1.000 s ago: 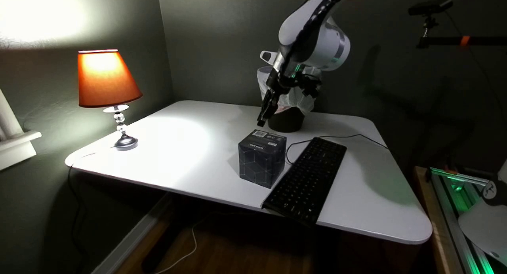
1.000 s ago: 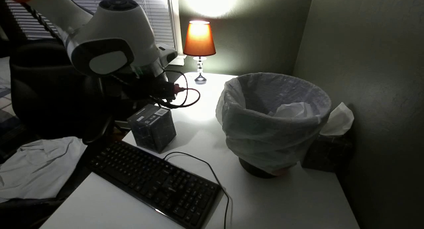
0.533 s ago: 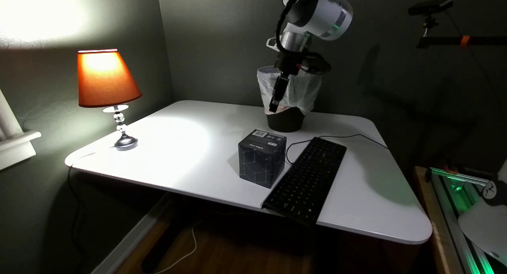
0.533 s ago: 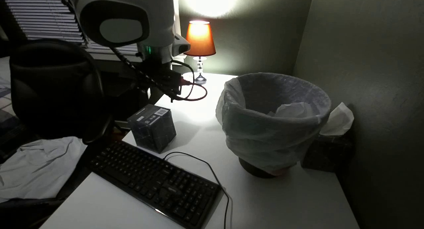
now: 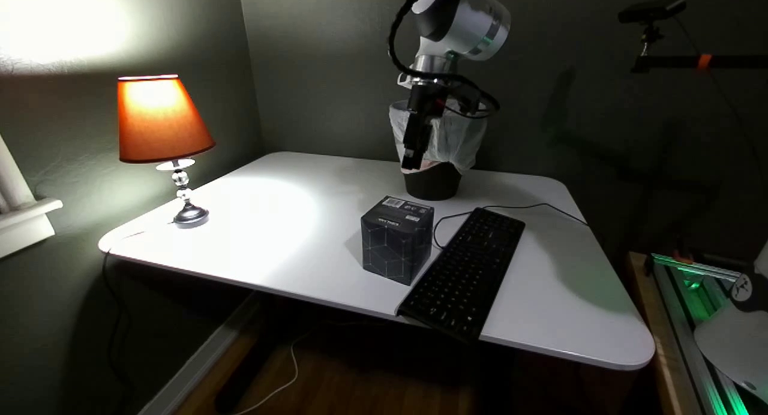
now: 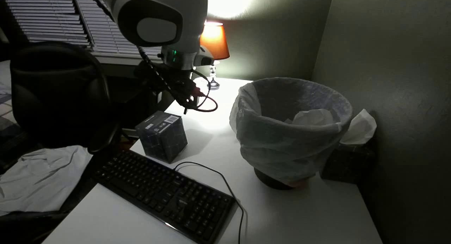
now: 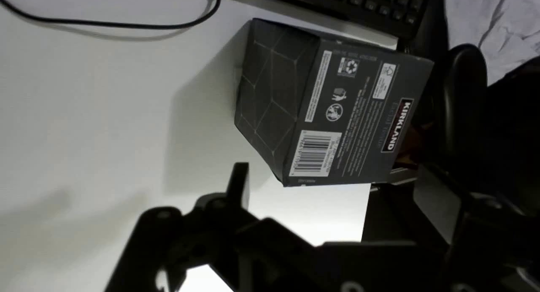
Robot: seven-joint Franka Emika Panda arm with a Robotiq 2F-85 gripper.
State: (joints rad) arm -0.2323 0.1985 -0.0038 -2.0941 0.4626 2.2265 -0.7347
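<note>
In an exterior view, the hand (image 5: 412, 158) hangs upper centre, spread apart, empty; lowered askew, it could knock the mid-frame box (image 5: 395, 242) into the keyboard (image 5: 465, 274).

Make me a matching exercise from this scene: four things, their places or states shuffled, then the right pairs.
1. Lamp
2. Keyboard
3. Kirkland box
4. Bin

A. Lined with a whitish bag
B. Has a barcode on top
C. Lit, with an orange shade
D. Sticks out past the edge of the table

Pairs: 1-C, 2-D, 3-B, 4-A
</note>
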